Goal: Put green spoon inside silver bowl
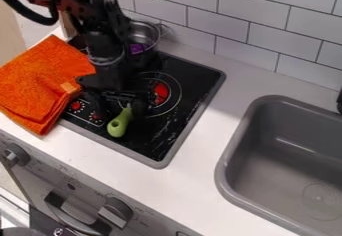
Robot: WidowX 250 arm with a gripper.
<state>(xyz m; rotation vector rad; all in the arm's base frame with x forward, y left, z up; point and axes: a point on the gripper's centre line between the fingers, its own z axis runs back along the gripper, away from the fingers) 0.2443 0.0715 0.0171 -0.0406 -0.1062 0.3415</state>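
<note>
The black gripper [121, 105] hangs low over the front half of the stove, at the upper end of the green spoon [119, 123]. The spoon's rounded green end, with a small hole, points toward the stove's front edge; its other end is hidden at the gripper. Whether the gripper holds the spoon I cannot tell. Behind the arm, at the back of the stove, is the silver bowl [147, 31], partly covered by the arm, with a purple item [137, 48] inside it.
An orange cloth [40, 82] lies at the left, overlapping the stove's edge. The black stove top [195, 80] has a grey rim. To the right a grey sink [230, 152] is set into the white counter. A tiled wall rises behind, and knobs line the front below.
</note>
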